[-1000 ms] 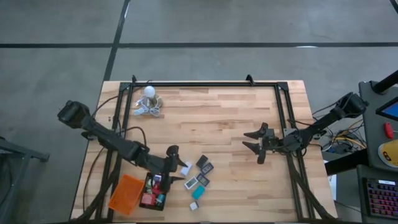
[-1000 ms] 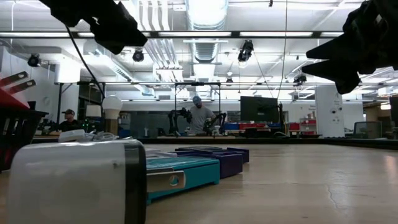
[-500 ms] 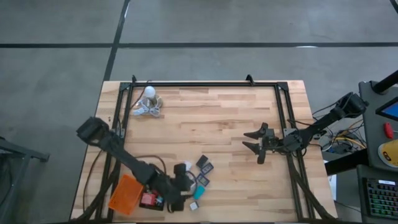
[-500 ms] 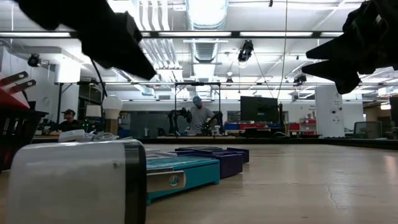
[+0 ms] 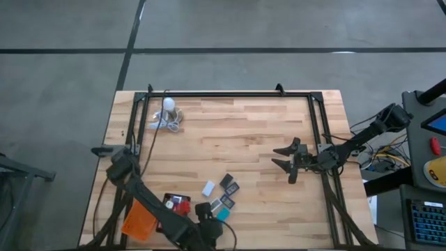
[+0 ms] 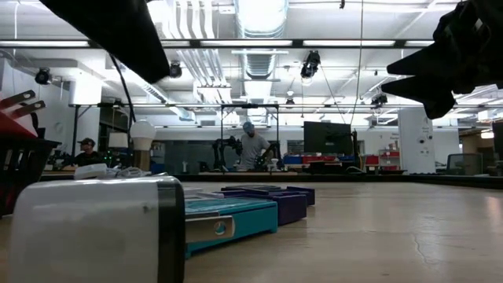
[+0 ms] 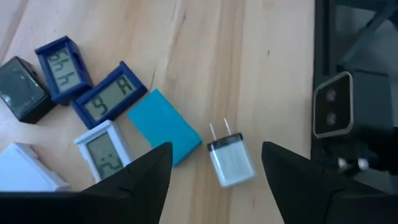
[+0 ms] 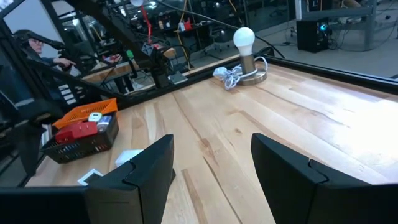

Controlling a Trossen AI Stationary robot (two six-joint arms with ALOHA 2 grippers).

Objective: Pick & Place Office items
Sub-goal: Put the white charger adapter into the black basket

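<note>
The office items lie loose near the table's front edge: a white plug block [image 7: 230,163], a teal block [image 7: 164,127], two blue display pieces [image 7: 111,94], a white display piece [image 7: 102,149] and a black piece [image 5: 226,181]. My left gripper [image 5: 210,219] hangs open over them, tipped down, its fingers [image 7: 149,168] standing to either side of the plug block and above it. In the low view the plug block [image 6: 94,228] fills the foreground. My right gripper [image 5: 284,159] waits open at the right side, level above the table.
A black tray [image 5: 175,204] with red pieces and an orange tray [image 5: 139,219] sit at the near left. A white bulb with a coiled cord [image 5: 168,114] stands far left. A black frame rail [image 5: 230,94] borders the table. A camera box [image 7: 341,112] sits by the plug block.
My left arm has swung from above the black tray toward the table's near edge and a little right. It has tipped further down and now hangs over the loose pieces. The items have not moved.
</note>
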